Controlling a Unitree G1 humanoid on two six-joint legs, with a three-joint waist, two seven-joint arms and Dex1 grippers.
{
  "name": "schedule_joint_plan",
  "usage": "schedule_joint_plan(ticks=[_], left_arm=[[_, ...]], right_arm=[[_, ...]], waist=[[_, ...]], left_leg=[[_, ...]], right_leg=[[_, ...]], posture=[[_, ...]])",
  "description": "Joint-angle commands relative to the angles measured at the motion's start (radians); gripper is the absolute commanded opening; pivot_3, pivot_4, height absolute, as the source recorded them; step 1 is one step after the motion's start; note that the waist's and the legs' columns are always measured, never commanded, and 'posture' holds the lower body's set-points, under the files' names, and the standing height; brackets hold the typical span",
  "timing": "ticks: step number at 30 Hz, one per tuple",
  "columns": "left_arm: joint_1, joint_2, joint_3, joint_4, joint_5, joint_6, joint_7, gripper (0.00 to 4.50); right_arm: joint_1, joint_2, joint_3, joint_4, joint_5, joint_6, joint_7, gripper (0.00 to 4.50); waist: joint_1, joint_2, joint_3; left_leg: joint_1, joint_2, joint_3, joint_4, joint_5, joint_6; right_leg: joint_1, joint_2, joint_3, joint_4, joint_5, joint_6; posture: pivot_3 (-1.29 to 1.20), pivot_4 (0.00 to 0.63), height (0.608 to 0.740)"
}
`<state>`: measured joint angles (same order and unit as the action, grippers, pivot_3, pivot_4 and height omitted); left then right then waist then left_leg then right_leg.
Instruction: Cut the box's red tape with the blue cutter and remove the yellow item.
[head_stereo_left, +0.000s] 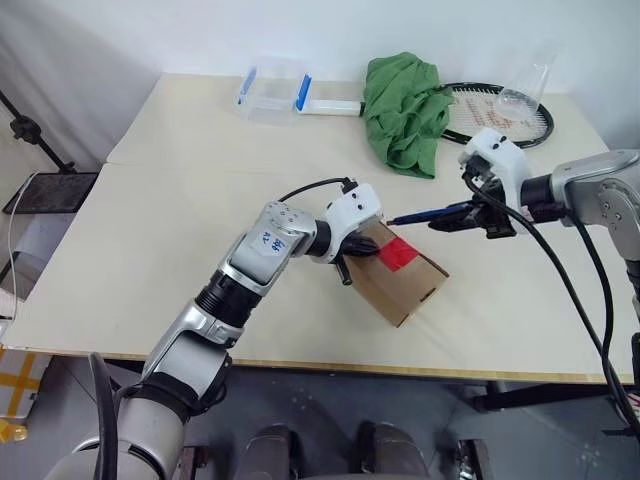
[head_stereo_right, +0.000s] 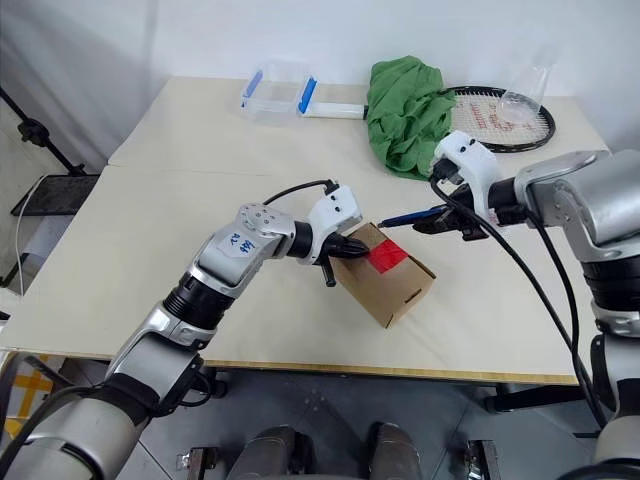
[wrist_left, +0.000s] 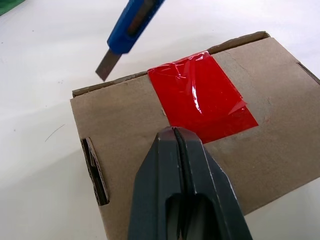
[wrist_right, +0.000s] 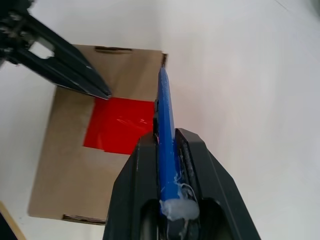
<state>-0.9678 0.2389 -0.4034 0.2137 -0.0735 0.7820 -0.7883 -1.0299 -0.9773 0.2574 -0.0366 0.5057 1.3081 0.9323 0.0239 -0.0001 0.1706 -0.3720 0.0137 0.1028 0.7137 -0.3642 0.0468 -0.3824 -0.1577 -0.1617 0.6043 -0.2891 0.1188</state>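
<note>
Bracing the box (head_stereo_left: 405, 278) on the tabletop (head_stereo_left: 200, 200), the left pincer (wrist_left: 175, 134) rests pressed together on the lid just beside the red tape (wrist_left: 202, 97), while the right pincer (wrist_right: 167, 145) is clamped on the blue cutter (head_stereo_left: 430, 214), its blade hovering near the box's edge. A clean cut probably means lowering the tip onto the tape along the flap seam and drawing it shallowly, away from the bracing fingers.

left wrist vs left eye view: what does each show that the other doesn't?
Left wrist alone: the blue cutter's bare metal blade, close by the box's edge, and the left gripper's shut jaws pressed on the box by the red tape.
Left eye alone: most of the green cloth, racket, clear container, right gripper holding the cutter.
Both: box, tape, cutter.
</note>
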Motion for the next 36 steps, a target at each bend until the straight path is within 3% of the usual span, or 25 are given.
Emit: schedule_joint_plan(ticks=[1,15,28,36], left_arm=[[0.041,0.007,-0.044,0.058,0.04,0.033,0.012,0.03],[0.049,0.009,-0.045,0.044,0.039,0.04,0.014,0.03],[0.063,0.016,-0.05,0.016,0.037,0.054,0.014,0.03],[0.073,0.029,-0.056,-0.01,0.036,0.068,0.011,0.03]], right_arm=[[0.01,-0.022,-0.005,-0.031,-0.006,-0.01,0.024,0.16],[0.045,-0.044,-0.01,-0.075,0.002,0.0,0.048,0.16],[0.012,-0.005,-0.048,-0.064,0.002,-0.003,0.015,0.16],[0.021,0.029,-0.039,-0.025,-0.02,-0.034,-0.002,0.16]], waist=[[0.0,0.0,0.0],[0.0,0.0,0.0],[0.0,0.001,0.001],[-0.003,0.001,0.001]], left_leg=[[0.0,0.0,0.0,0.0,0.0,0.0],[0.0,0.0,0.0,-0.001,0.0,0.0],[0.0,0.0,0.0,-0.002,0.0,0.0],[0.0,0.0,0.0,-0.004,0.0,0.0]], right_leg=[[0.0,0.0,0.0,0.0,0.0,0.0],[0.0,0.0,0.0,-0.002,0.0,0.0],[0.0,-0.005,-0.001,-0.003,0.0,0.0],[0.0,0.001,0.0,-0.004,0.0,0.0]], posture=[[0.0,0.15,0.74],[0.0,0.15,0.74],[0.0,0.15,0.74],[0.0,0.15,0.74]])
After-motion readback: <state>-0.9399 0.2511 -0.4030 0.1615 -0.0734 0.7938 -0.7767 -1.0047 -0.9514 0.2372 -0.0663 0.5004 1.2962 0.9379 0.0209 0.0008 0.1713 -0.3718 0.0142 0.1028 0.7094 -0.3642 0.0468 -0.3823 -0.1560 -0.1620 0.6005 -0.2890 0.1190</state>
